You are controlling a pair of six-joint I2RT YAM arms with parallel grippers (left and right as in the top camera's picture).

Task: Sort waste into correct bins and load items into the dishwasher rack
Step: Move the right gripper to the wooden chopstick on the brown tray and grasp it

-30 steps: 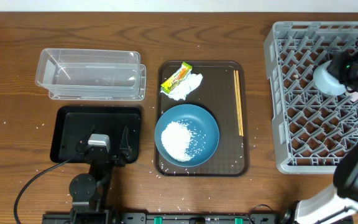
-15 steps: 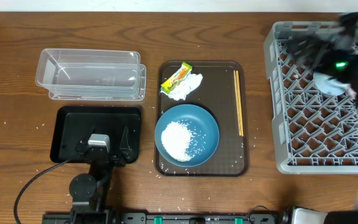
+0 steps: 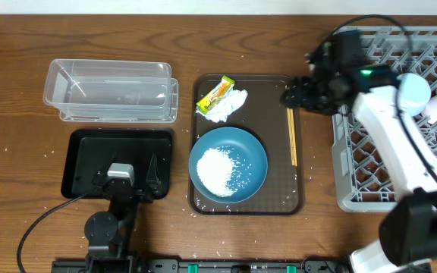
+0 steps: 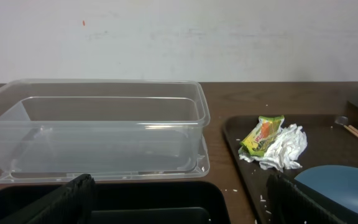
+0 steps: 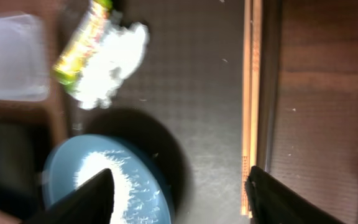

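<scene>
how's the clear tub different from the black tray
The clear tub is see-through; the black tray is opaque. The clear tub has tall walls; the black tray is shallow. The clear tub lies farther from the robot's base than the black tray. Both are rectangular with similar footprints.

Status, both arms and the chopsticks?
Left fingers open, empty, over black tray. Right fingers open, empty, above chopsticks on brown tray. Nothing lying on the chopsticks.
</scene>
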